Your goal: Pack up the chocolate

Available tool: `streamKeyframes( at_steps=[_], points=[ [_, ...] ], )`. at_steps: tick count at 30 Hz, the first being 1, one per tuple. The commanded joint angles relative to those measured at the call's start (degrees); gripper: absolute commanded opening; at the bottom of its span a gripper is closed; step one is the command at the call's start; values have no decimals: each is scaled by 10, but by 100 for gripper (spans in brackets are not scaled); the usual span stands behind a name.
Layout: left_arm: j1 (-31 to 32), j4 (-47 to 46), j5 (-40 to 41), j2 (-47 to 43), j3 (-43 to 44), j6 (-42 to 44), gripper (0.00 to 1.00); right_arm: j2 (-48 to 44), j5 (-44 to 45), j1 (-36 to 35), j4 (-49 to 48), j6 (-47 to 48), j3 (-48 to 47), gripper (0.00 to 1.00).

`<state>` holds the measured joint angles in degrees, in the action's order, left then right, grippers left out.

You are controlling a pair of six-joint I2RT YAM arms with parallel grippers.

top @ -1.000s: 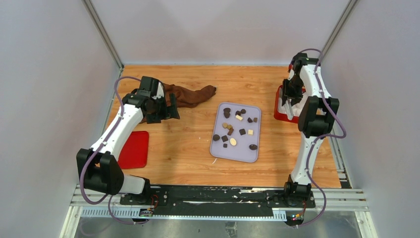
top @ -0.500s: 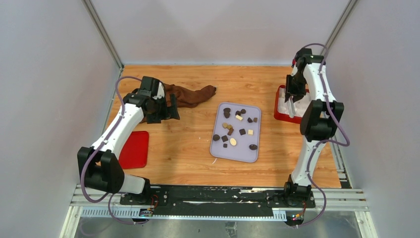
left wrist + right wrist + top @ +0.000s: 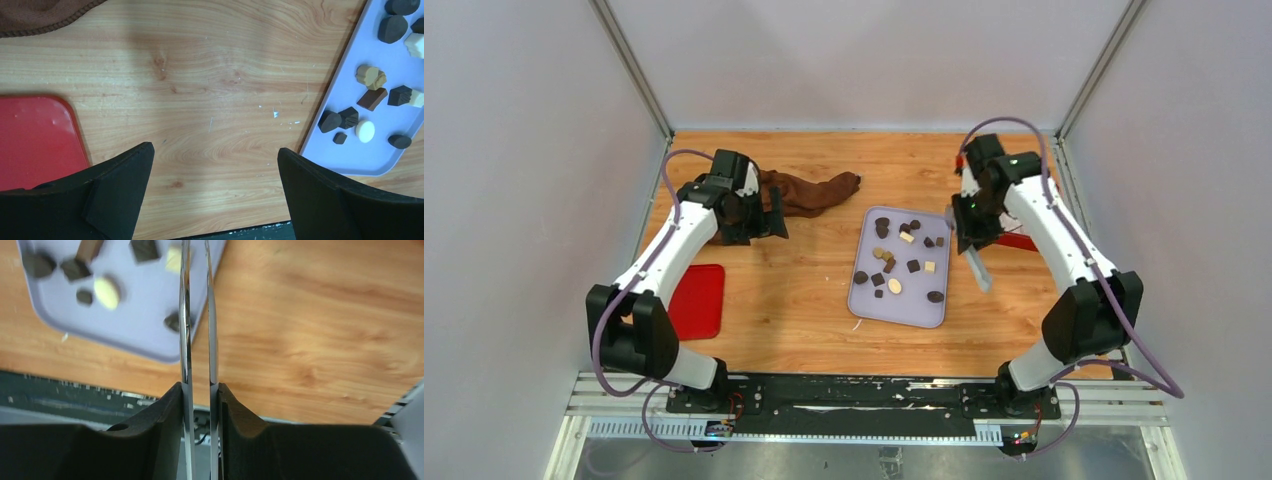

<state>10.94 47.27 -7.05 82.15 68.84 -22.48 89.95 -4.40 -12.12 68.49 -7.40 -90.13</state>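
Several small chocolate pieces (image 3: 894, 255), dark, tan and cream, lie loose on a lavender tray (image 3: 906, 311) at mid-table. My right gripper (image 3: 965, 236) is shut on metal tongs (image 3: 978, 269), whose two blades hang down over the tray's right edge. In the right wrist view the tongs (image 3: 199, 315) run between my fingertips (image 3: 200, 386) above the tray (image 3: 140, 325) and some chocolates (image 3: 106, 292). My left gripper (image 3: 760, 226) is open and empty, left of the tray. In the left wrist view it (image 3: 215, 150) hovers over bare wood, with tray (image 3: 362, 160) and chocolates (image 3: 370, 77) at right.
A brown cloth (image 3: 809, 192) lies at the back left, behind my left gripper. A red lid (image 3: 696, 300) lies flat at the left front, also in the left wrist view (image 3: 35, 140). A red box (image 3: 1024, 241) is partly hidden behind my right arm.
My right arm has swung left from the red box at the right edge to the tray's right side, carrying the tongs. My left arm has hardly moved.
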Motion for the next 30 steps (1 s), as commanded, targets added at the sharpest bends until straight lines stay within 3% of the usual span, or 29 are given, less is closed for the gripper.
streamKeyframes(
  at_steps=[1, 7, 16, 30],
  points=[
    [-2, 6, 3, 18, 25, 9, 100, -36, -35, -91, 15, -57, 100, 31],
    [-2, 6, -1, 27, 31, 1, 100, -39, -29, -132, -20, -92, 174, 39],
    [-2, 5, 9, 16, 20, -4, 100, -12, -10, -140, -63, -135, 195, 46],
    [-2, 6, 17, -1, 4, -4, 100, 30, 43, -180, -76, -201, 210, 45]
  ],
)
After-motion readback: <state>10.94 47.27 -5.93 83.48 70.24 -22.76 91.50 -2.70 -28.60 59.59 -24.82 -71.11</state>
